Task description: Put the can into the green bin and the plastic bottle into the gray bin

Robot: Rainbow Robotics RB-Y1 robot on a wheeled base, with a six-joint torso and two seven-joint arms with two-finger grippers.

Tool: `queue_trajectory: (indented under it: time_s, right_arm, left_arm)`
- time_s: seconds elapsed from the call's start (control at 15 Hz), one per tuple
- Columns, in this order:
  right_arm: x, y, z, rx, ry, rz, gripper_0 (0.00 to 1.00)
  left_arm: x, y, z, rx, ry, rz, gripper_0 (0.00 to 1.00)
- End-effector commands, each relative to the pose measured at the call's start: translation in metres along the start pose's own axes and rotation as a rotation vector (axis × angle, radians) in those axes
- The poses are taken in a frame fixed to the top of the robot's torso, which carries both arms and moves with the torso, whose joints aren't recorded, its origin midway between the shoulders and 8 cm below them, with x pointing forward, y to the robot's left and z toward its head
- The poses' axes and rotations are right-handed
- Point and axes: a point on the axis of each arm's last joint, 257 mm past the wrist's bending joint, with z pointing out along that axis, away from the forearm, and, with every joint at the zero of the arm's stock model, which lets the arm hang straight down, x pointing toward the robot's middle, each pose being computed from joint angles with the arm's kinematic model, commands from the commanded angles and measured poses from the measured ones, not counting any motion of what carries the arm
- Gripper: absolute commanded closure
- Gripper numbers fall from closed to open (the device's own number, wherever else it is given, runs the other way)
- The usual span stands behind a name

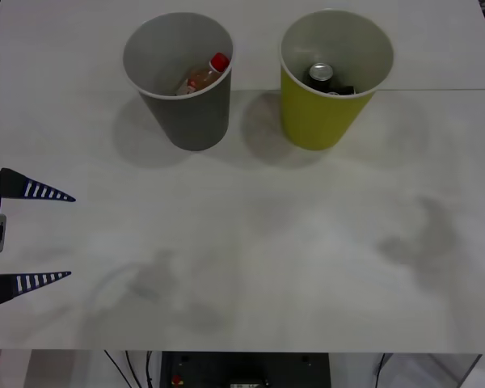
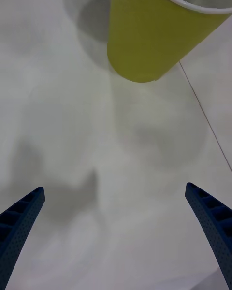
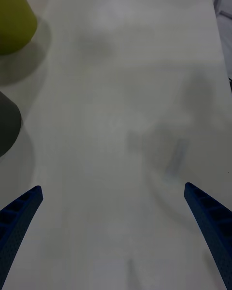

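Can: inside green bin, silver top showing below the rim; a dark shape beside it, perhaps a second can, too shadowed to tell.

Plastic bottle: inside gray bin, leaning against the inner wall, red cap uppermost, pale orange contents visible.

Green bin: upright on white table, far side, toward the robot's right. Yellow-green wall also seen near in right wrist view and at a corner in left wrist view.

Gray bin: upright, just beside green bin but apart from it, toward the robot's left.

Left gripper: at left edge of front view, well above the near table, well apart from both bins; fingers spread wide, holding nothing.

Right gripper: over bare table, short of green bin; fingers wide apart, empty.

Status, judged: both items placed; task appears complete.

Risks, judged: right gripper travelling forward could strike green bin's wall and topple it, spilling the can; tall tapered bins on narrow bases likely tip easily. Left gripper sweeping across toward gray bin poses the same hazard.
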Motion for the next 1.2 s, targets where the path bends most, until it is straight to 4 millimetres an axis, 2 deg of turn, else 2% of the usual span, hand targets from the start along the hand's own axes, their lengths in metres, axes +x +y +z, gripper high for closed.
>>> queue_trajectory:
  time_s: [0.07,0.33,0.73,1.0,1.2]
  right_arm:
    - [0.014,0.021,-0.003,-0.030,-0.002,-0.022,0.00]
    - [0.026,0.058,-0.004,-0.090,-0.011,-0.036,0.00]
    - [0.028,0.103,0.005,-0.100,-0.011,-0.070,0.00]
    - [0.030,0.124,0.013,-0.096,0.002,-0.090,0.00]
    - [0.027,0.128,0.016,-0.096,0.000,-0.110,0.00]
  left_arm:
    - [0.000,0.000,0.000,0.000,0.000,0.000,0.00]
    - [0.000,0.000,0.000,0.000,0.000,0.000,0.00]
    - [0.000,0.000,0.000,0.000,0.000,0.000,0.00]
    - [0.000,0.000,0.000,0.000,0.000,0.000,0.00]
    - [0.000,0.000,0.000,0.000,0.000,0.000,0.00]
